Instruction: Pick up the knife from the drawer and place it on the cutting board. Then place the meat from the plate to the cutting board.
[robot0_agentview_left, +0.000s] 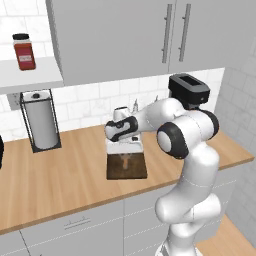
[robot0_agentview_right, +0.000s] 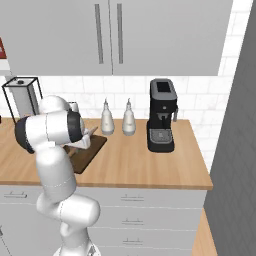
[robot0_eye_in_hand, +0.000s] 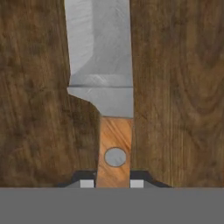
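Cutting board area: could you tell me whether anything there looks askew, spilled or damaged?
Nothing stands out. The knife lies straight along the cutting board, its wooden handle clamped in the shut end effector. No spills or damage show on the board.

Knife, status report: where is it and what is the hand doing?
Hand shut on the knife handle. Blade over the cutting board, low; contact not confirmed. Nothing else on the board near the knife.

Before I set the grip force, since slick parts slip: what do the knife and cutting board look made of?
Knife: the blade looks like brushed grey steel, faintly streaked; the handle looks like smooth orange-brown wood with visible grain and a grey rivet. Cutting board: seemingly dark brown wood, matte, with swirling grain.
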